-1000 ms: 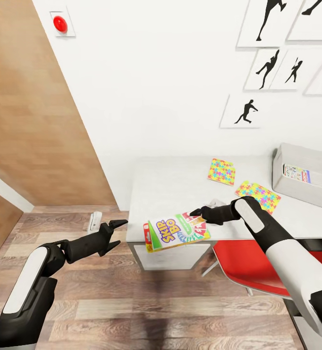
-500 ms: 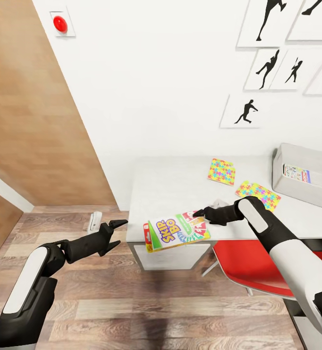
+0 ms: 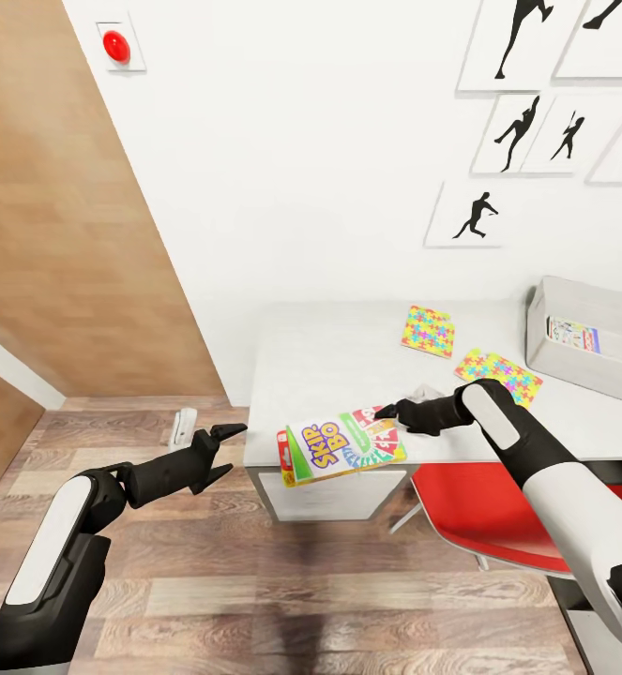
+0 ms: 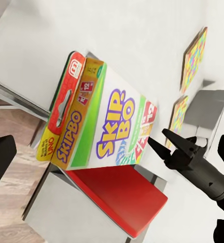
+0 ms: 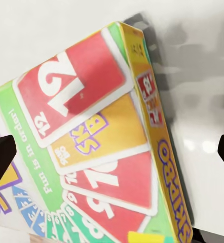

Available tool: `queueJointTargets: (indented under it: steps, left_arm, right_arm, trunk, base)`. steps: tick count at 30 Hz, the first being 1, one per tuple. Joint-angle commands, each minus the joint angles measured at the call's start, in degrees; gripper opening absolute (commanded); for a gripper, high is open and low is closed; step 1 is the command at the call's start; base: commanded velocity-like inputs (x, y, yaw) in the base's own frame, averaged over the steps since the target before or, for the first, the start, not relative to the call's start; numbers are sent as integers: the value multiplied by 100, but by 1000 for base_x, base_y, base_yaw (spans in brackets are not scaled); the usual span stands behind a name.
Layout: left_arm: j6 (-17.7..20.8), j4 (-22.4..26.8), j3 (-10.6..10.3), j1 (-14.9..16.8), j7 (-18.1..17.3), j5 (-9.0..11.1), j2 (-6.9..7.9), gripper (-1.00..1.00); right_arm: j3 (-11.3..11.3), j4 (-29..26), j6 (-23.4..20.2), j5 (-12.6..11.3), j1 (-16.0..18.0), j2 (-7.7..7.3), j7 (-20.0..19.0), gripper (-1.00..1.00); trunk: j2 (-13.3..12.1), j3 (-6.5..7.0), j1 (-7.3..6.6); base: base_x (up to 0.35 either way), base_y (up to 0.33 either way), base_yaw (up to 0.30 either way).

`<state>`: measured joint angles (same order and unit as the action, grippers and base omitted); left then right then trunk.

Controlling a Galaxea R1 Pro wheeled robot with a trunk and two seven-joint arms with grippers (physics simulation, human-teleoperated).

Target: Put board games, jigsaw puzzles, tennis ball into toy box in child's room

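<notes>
The toy box (image 3: 583, 361) is sitting at the far right of the table (image 3: 348, 352), a light-grey tray with low walls, and a small colourful flat box (image 3: 573, 334) is lying inside it against the back wall; a sliver of something teal is peeking in at the picture's right edge, too cropped to name.

Over to the Skip-Bo box (image 3: 341, 447): it is lying flat at the table's near edge, its near side jutting out past that edge. The right gripper (image 3: 386, 410) is hovering just over the box's far right corner, its black fingers spread apart, and in the right wrist view (image 5: 99, 142) the box face is showing between the two fingertips at the frame's sides. The jaws are gaping and gripping nothing; whether a fingertip is brushing the box, I cannot tell. The left wrist view is catching that same gripper (image 4: 165, 143) poised at the box's (image 4: 104, 126) far end.

The left gripper (image 3: 224, 448) is hanging out over the wood floor (image 3: 282, 581), left of the table and well apart from the box, its fingers parted and holding nothing.

The two jigsaw puzzles are lying flat further back on the table, one (image 3: 428, 330) toward the wall, the other (image 3: 499, 377) just beside the right forearm. A red chair (image 3: 479, 516) is standing tucked under the table's near side.
</notes>
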<state>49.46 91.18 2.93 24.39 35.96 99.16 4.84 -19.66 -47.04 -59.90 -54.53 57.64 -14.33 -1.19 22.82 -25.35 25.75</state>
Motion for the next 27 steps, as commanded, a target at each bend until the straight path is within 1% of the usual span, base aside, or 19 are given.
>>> queueJointTargets:
  steps: [1, 27]
  left_arm:
    - [11, 5, 6, 5, 60, 59, -1, 100]
    - [10, 5, 12, 5, 60, 59, -1, 100]
  right_arm:
    - [-19, -2, -10, 9, 5, -8, -13, 100]
    - [-53, 2, -10, -28, -41, -3, -13, 100]
  trunk:
    - [10, -9, 3]
    - [10, -9, 3]
  base:
    - [0, 0, 0]
    - [0, 0, 0]
